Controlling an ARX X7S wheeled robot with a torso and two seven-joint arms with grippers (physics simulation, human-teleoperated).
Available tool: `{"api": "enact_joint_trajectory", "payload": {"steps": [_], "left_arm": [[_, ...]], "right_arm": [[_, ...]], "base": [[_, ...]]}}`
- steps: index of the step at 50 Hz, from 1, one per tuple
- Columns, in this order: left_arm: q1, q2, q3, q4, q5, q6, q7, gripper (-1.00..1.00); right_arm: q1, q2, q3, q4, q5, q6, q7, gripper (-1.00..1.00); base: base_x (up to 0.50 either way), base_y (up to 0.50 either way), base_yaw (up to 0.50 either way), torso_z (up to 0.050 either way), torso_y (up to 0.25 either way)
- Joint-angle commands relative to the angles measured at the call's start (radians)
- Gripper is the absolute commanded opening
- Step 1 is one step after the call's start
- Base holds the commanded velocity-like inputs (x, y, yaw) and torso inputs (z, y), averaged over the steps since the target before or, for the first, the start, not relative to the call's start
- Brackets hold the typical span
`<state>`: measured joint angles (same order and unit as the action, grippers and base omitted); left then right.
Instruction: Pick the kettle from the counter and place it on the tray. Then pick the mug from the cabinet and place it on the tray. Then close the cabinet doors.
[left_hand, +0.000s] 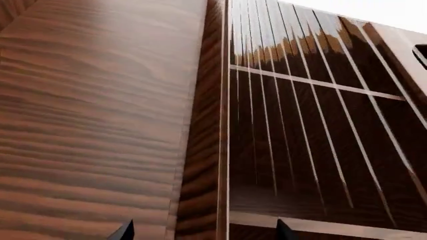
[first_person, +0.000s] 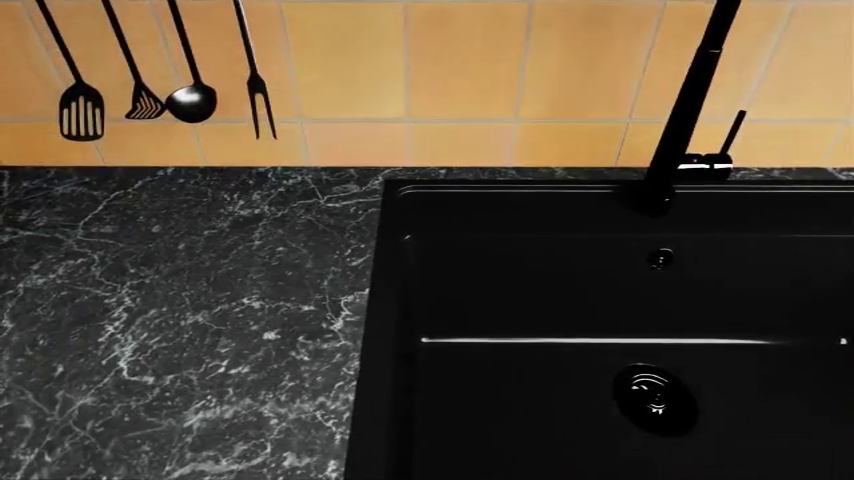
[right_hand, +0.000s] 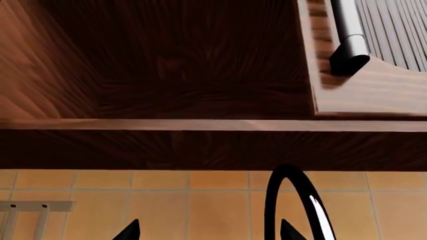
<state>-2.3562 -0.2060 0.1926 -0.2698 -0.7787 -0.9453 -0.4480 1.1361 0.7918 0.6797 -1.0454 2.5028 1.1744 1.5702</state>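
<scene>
**Both grippers up at the cabinet, counter bare in the head view**

The head camera looked down on the counter (first_person: 174, 320), black marble with white veins, beside the black sink basin (first_person: 601, 330) and its drain (first_person: 654, 397). A black faucet (first_person: 687, 100) rose behind the basin, and four black utensils (first_person: 160, 70) hung on the orange tiled wall (first_person: 467, 70). Neither arm showed in this view, and the kettle, mug and tray appeared in none of the pictures, so their places could not be told.

In the left wrist view, the left gripper (left_hand: 203, 232) showed only two dark fingertips (left_hand: 123, 232) spread well apart, with nothing between them. It faced a brown wooden cabinet panel (left_hand: 93, 125) and, just beside it, a darker glossy slatted door (left_hand: 320, 140) with pale lines across it.

In the right wrist view, the right gripper (right_hand: 210, 231) likewise stood spread and empty (only the tips were visible). Ahead were the dark inside of the cabinet (right_hand: 193, 65), its lower edge (right_hand: 200, 125), a door with a black bar handle (right_hand: 348, 40), the tiles below, and the faucet's arch (right_hand: 293, 200).
</scene>
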Motion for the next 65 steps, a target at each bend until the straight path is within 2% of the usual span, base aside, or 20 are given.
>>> {"api": "enact_joint_trajectory", "payload": {"steps": [1,4,13,26,41,58,65], "left_arm": [[0.001,0.189,-0.055,-0.128,0.111,0.036,0.216,1.00],[0.000,0.204,-0.066,-0.161,0.104,0.043,0.242,1.00],[0.000,0.206,-0.043,-0.193,-0.054,0.061,0.193,1.00],[0.000,0.206,0.067,-0.242,-0.386,0.121,0.089,1.00],[0.000,0.206,0.161,-0.314,-0.654,0.024,0.033,1.00],[0.000,0.206,0.290,-0.335,-0.779,-0.021,0.042,1.00],[0.012,0.201,0.377,-0.331,-0.828,-0.013,0.046,1.00]], "right_arm": [[0.030,0.014,0.010,-0.002,0.043,-0.020,0.000,1.00],[0.035,0.008,0.003,-0.002,0.046,-0.019,0.000,1.00],[0.077,0.012,-0.032,-0.002,0.065,-0.048,0.000,1.00],[0.062,0.005,0.013,-0.002,0.111,-0.041,0.000,1.00],[0.042,-0.018,0.050,-0.002,0.147,-0.019,0.000,1.00],[0.033,-0.029,0.065,-0.002,0.161,-0.010,0.000,1.00],[0.024,-0.038,0.071,-0.002,0.161,0.000,0.000,1.00]], "base": [[0.00,0.00,0.00,0.010,0.000],[0.00,0.00,0.00,0.000,0.000],[0.00,0.00,0.00,0.000,0.000],[0.00,0.00,0.00,0.000,0.000],[0.00,0.00,0.00,0.000,0.000],[0.00,0.00,0.00,0.000,0.000],[0.00,0.00,0.00,0.000,0.000]]}}
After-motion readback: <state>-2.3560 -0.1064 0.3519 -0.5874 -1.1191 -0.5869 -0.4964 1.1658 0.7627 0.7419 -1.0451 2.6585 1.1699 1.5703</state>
